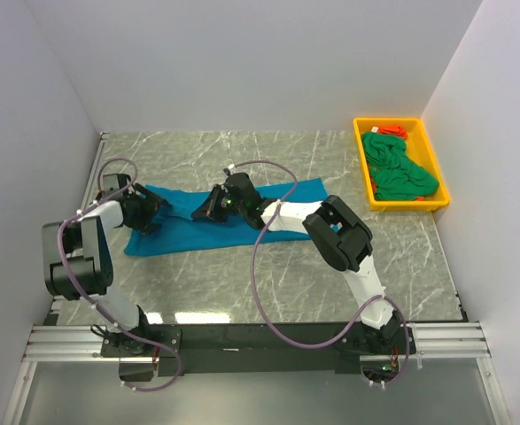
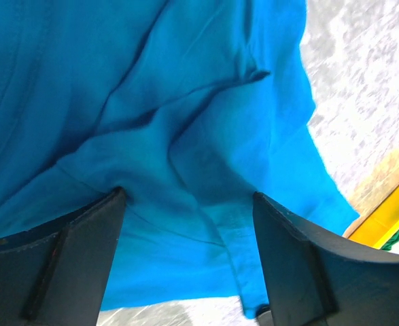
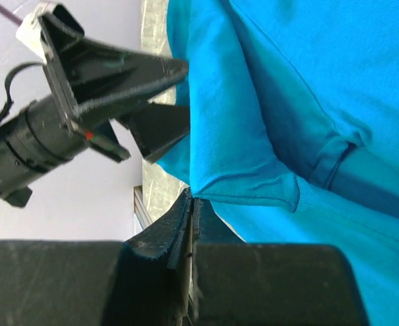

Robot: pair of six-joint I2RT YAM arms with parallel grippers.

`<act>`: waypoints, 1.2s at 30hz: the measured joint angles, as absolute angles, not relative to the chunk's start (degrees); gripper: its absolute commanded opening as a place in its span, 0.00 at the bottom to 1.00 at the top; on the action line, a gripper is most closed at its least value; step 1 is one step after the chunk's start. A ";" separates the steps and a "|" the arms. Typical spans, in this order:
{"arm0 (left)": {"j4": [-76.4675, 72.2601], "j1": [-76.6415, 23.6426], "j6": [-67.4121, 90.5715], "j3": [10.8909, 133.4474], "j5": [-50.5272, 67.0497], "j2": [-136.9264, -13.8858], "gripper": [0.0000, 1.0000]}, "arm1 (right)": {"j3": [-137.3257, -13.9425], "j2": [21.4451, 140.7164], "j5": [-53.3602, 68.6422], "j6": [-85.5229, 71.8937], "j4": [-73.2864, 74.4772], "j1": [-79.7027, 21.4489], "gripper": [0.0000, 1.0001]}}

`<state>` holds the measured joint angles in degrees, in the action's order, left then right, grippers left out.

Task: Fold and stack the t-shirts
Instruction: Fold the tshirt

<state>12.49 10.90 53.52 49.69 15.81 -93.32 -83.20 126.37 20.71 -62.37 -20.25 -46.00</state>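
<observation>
The left gripper hangs wide open, low over the left end of the soft teal-blue cloth t-shirt. The right gripper pinches a fold mid-shirt.

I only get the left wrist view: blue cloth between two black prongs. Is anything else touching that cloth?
Observer: Yes. The right jaws are shut, pinching a fold of the blue shirt near its middle.
Operator: And that yellow bit in my corner?
Observer: A yellow bin at the far right of the table, with a green shirt inside.
Operator: Is the blue one folded yet?
Observer: It lies as a long strip, left to right.
</observation>
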 measured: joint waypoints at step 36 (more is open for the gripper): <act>15.14 3.42 53.32 58.41 6.81 -89.89 0.67 | -83.11 124.38 18.26 -48.47 -1.74 -44.77 0.33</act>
<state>15.14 3.42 53.32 58.41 6.81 -89.89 -83.11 124.38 18.26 -48.47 -1.74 -44.77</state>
